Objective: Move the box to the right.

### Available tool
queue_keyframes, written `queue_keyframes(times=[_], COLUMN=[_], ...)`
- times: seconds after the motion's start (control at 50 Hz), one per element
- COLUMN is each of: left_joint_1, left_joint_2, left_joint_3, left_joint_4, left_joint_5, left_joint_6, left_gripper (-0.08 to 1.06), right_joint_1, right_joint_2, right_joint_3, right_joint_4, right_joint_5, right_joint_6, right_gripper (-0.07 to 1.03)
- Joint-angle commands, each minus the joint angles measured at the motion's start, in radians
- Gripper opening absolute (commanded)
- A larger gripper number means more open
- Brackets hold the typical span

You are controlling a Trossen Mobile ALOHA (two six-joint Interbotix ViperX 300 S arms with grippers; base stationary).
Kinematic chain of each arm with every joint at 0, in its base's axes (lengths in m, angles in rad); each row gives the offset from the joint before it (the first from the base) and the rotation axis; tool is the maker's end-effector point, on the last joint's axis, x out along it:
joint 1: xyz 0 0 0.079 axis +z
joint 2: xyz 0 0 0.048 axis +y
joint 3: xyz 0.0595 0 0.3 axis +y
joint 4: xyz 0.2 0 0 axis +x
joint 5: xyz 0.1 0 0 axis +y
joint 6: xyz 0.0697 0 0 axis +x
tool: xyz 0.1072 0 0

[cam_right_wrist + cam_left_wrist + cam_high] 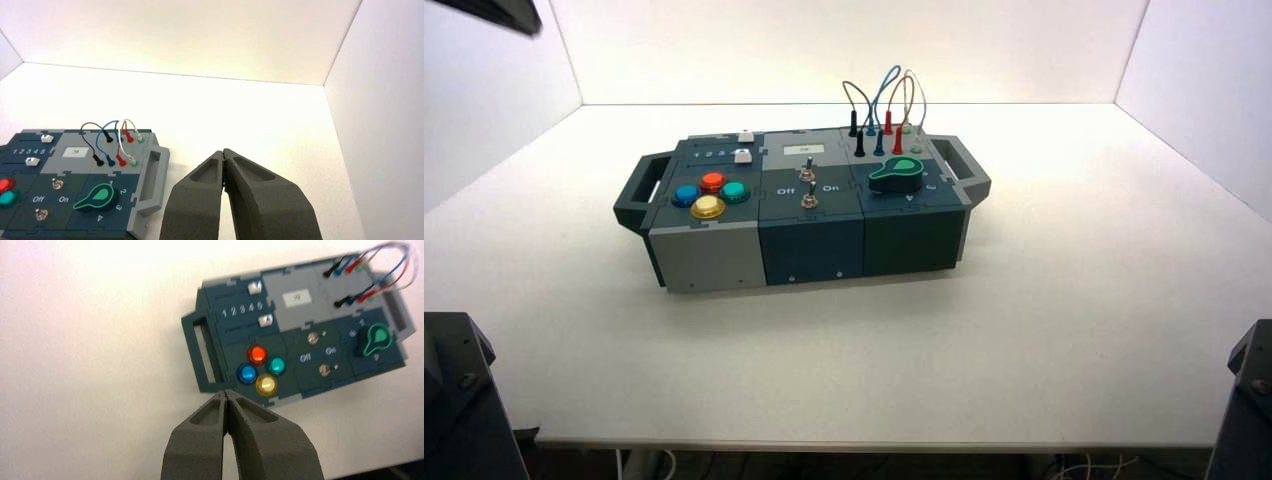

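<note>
The box [809, 245] stands on the white table, a little left of the middle and slightly turned, with light grey, navy and green front sections and a handle at each end. On top are four coloured buttons [711, 192], two toggle switches [808, 188], a green knob [896, 174] and looped wires [886, 100]. My left gripper [227, 394] is shut and empty, held above the table near the box's button end [260, 367]. My right gripper [223, 152] is shut and empty, beside the box's knob-end handle [150, 182] and apart from it. Only the left gripper's tip shows in the high view.
The white table [1074, 300] is walled by white panels at the back and both sides. Dark arm bases [454, 400] stand at the near left and near right [1249, 400] corners. Open tabletop lies to the right of the box.
</note>
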Motion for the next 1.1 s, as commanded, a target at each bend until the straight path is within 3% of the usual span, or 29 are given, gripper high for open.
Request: queue_keyframes(times=[0.02,0.2,0.7,1.1], left_joint_1=[-0.015,-0.020,-0.054,-0.092], left_joint_2=[0.092,0.221,0.551,0.776], left_joint_3=[-0.029,-0.049,-0.199,-0.261], left_joint_4=[0.003,0.003,0.003,0.003], left_joint_5=[-0.012,-0.064,-0.114,-0.170], left_joint_6=[0.025,0.049,0.049,0.049], left_gripper=[-0.03,-0.03,-0.03,-0.03], right_joint_1=[0.002,0.002,0.000,0.000], right_joint_2=[0.009,-0.002,-0.006,-0.011], right_joint_3=[-0.017,-0.018,-0.021,-0.023], right_joint_4=[0.005,0.005,0.005,0.005], right_joint_5=[-0.006,-0.006,-0.008,-0.009], right_joint_6=[0.000,0.000,0.000,0.000], right_gripper=[-0.02,-0.02,-0.02,-0.02])
